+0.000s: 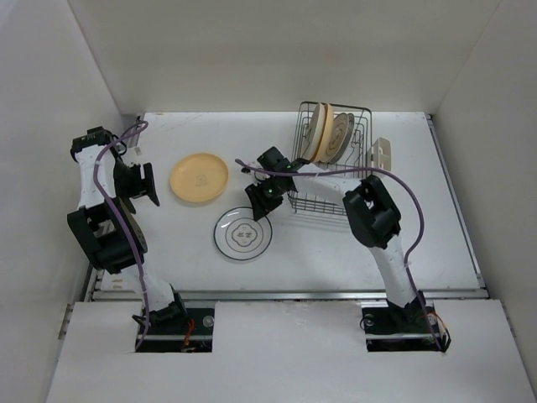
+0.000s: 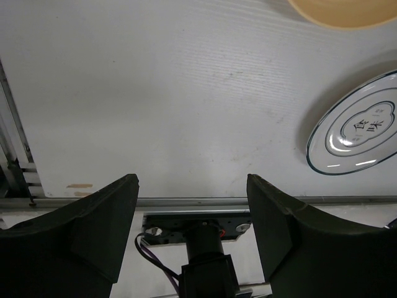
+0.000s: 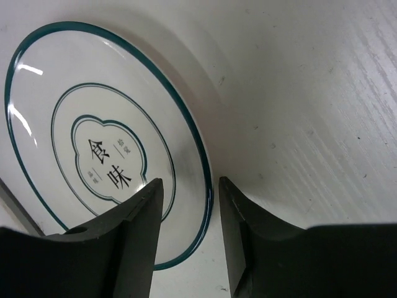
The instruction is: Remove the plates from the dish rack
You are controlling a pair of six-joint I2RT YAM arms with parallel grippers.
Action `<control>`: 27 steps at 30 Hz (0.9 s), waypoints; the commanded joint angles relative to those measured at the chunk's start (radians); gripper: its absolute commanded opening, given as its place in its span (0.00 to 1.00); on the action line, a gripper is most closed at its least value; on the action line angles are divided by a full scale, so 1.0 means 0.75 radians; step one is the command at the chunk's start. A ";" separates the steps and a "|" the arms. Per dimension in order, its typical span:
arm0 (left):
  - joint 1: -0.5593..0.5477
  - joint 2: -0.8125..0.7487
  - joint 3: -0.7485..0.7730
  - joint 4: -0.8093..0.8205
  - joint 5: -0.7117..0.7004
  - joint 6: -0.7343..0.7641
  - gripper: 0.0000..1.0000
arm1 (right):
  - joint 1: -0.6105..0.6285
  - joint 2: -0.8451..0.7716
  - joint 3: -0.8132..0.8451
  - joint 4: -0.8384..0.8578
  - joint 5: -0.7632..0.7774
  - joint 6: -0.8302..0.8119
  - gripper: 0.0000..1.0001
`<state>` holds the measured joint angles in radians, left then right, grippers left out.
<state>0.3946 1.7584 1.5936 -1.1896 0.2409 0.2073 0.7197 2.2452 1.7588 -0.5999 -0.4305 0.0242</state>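
Note:
A yellow-orange plate [image 1: 199, 178] and a white plate with a dark rim ring and centre motif [image 1: 242, 234] lie flat on the table. The dark wire dish rack [image 1: 333, 186] stands at the back right with two or three plates [image 1: 325, 134] upright in it. My right gripper [image 1: 262, 195] is open just above the white plate's far right rim. In the right wrist view its fingers [image 3: 189, 181] straddle the rim of the white plate [image 3: 93, 143] without pinching it. My left gripper [image 1: 147, 185] is open and empty left of the yellow plate. Its wrist view [image 2: 192, 177] shows the white plate [image 2: 360, 130] at the right.
A cream cup holder [image 1: 383, 151] hangs on the rack's right side. White walls enclose the table on the left, back and right. A metal rail [image 1: 285, 294] runs along the near edge. The yellow plate's edge [image 2: 341, 12] shows at the top of the left wrist view.

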 commanded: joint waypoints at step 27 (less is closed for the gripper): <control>0.006 0.007 0.037 -0.052 -0.029 0.020 0.68 | -0.113 -0.437 -0.038 0.072 0.151 0.119 0.81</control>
<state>0.3946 1.7573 1.5936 -1.1912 0.2306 0.2089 0.6376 2.0384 1.6238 -0.5961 -0.2687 0.1036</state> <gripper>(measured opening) 0.676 0.740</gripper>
